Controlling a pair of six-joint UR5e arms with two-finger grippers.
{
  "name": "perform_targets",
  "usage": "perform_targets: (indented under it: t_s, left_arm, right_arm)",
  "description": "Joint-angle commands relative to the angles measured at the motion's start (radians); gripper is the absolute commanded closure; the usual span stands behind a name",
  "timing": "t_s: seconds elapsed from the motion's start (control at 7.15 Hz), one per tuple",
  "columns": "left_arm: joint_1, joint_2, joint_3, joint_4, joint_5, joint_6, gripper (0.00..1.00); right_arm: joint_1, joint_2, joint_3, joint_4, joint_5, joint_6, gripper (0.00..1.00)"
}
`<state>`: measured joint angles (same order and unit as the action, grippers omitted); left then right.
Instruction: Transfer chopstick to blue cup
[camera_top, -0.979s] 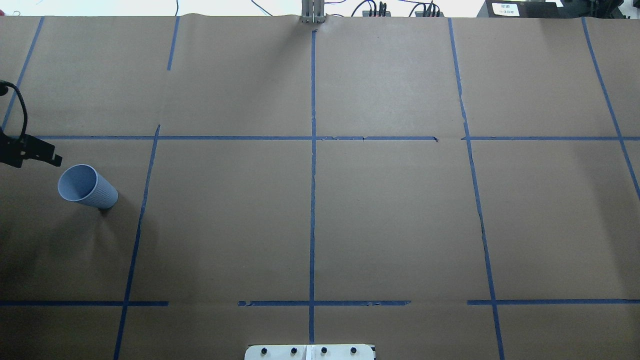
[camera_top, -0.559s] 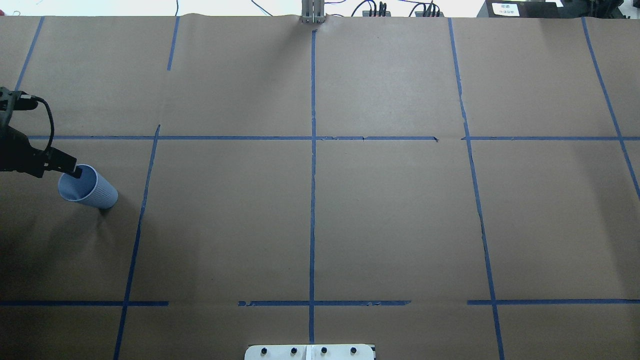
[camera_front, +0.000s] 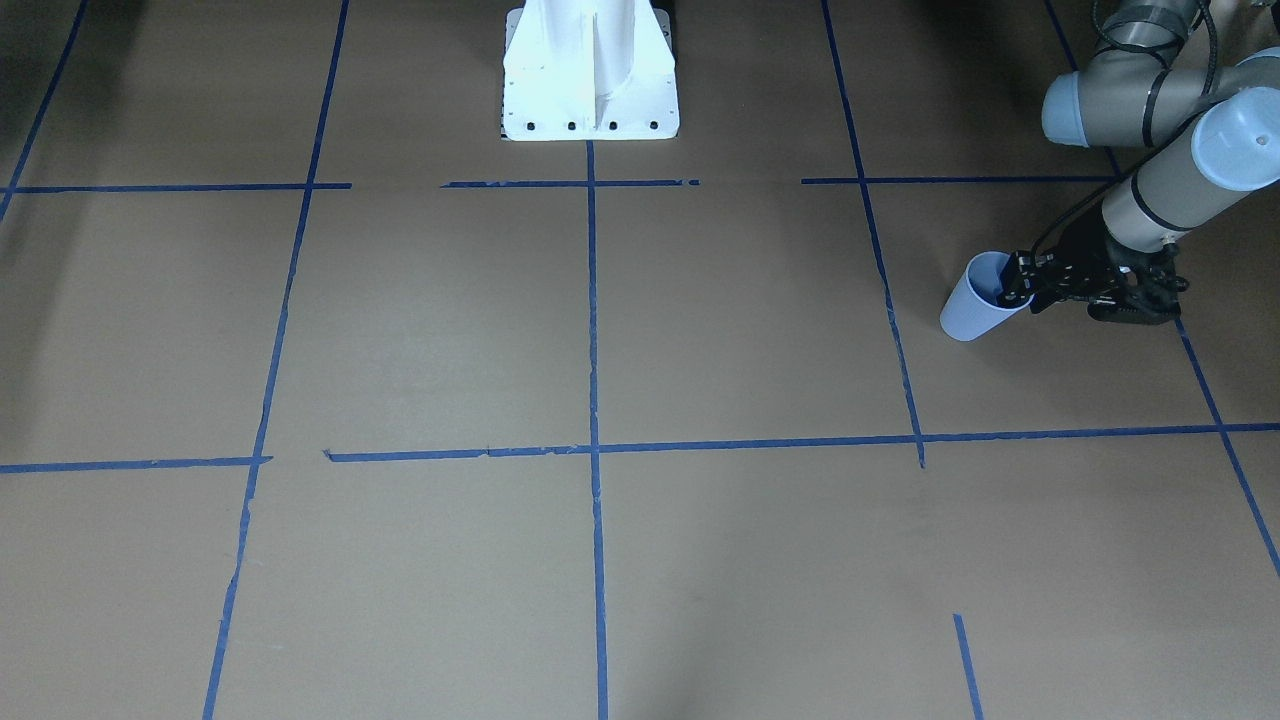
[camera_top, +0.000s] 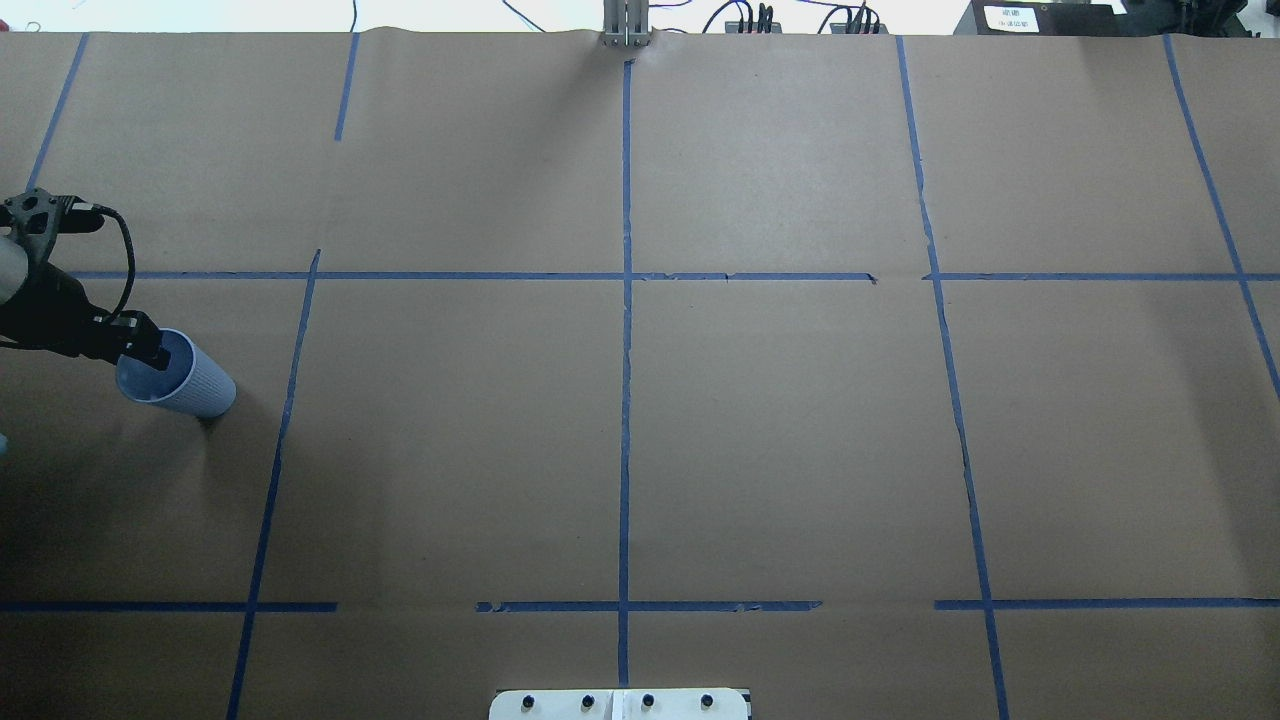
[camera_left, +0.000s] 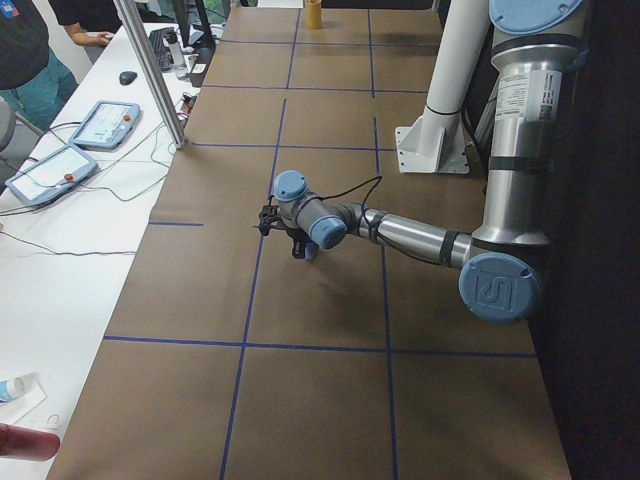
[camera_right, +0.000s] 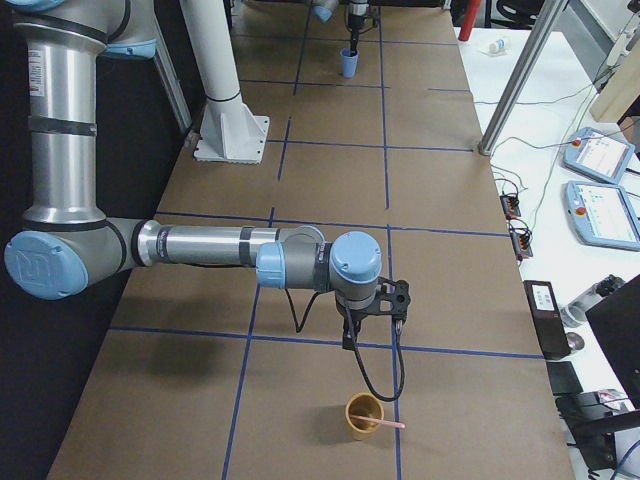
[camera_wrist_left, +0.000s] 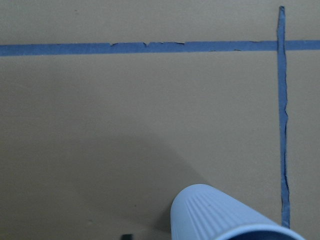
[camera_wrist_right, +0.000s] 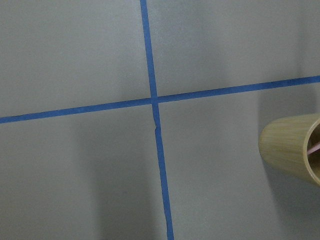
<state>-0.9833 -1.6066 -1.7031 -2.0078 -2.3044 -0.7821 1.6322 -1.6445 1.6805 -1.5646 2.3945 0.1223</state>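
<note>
Surface: brown paper (camera_top: 800, 450) covers the table, gridded with blue tape lines (camera_top: 625, 400). A white base plate (camera_front: 590, 100) sits at the robot's edge.
Room: white side bench (camera_right: 545, 120) with teach pendants (camera_right: 600, 213) and cables. A person (camera_left: 20, 40) stands at it.
Hard to see: the left gripper (camera_top: 150, 348) has one tip at the blue cup's mouth and the other outside the cup, so its grip cannot be told. The right gripper (camera_right: 348, 338) shows in one side view only; it is empty, but whether it is open or closed is unreadable.
Chopstick (camera_right: 388, 425): leans in a tan cup (camera_right: 362, 418) at the robot's right end, well apart from the blue cup.
Blue cup (camera_top: 200, 385): upright at the robot's left end.
Left arm: forearm low and near level, wrist over the cup.
Right arm: stretched level, its gripper hanging near the tan cup but apart from it.
</note>
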Motion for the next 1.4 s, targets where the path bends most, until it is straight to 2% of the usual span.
perform_targets:
  t_s: [0.0, 0.14, 0.28, 0.42, 0.56, 0.7, 0.98, 1.12, 1.26]
  left_arm:
    - [-0.003, -0.015, -0.036, 0.017, -0.009, -0.026, 0.99]
    - [-0.008, -0.022, -0.137, 0.144, -0.01, -0.037, 1.0]
    - [-0.008, -0.123, -0.239, 0.384, -0.003, -0.039, 1.0]
    - [-0.008, -0.309, -0.272, 0.62, 0.003, -0.051, 1.0]
    - [0.014, -0.426, -0.261, 0.697, 0.008, -0.119, 1.0]
    - [0.114, -0.509, -0.241, 0.693, 0.092, -0.27, 1.0]
    - [0.283, -0.724, -0.057, 0.64, 0.222, -0.47, 1.0]
    - [0.334, -0.751, 0.041, 0.495, 0.267, -0.535, 1.0]
    - [0.356, -0.786, 0.137, 0.404, 0.276, -0.56, 1.0]
  right_arm:
    - [0.0, 0.0, 0.002, 0.0, 0.0, -0.001, 0.0]
    - [0.0, 0.0, 0.005, 0.0, 0.003, -0.001, 0.0]
    - [0.0, 0.0, 0.008, 0.0, 0.003, 0.002, 0.0]
    - [0.002, 0.0, 0.01, 0.002, 0.0, 0.003, 0.0]
    - [0.002, -0.001, 0.013, 0.002, 0.0, 0.005, 0.0]
    - [0.002, -0.003, 0.015, 0.002, -0.002, 0.007, 0.0]
    - [0.002, -0.003, 0.024, 0.002, 0.002, 0.026, 0.0]
    - [0.002, -0.003, 0.027, 0.002, 0.003, 0.028, 0.0]
    - [0.002, -0.001, 0.03, 0.0, 0.006, 0.028, 0.0]
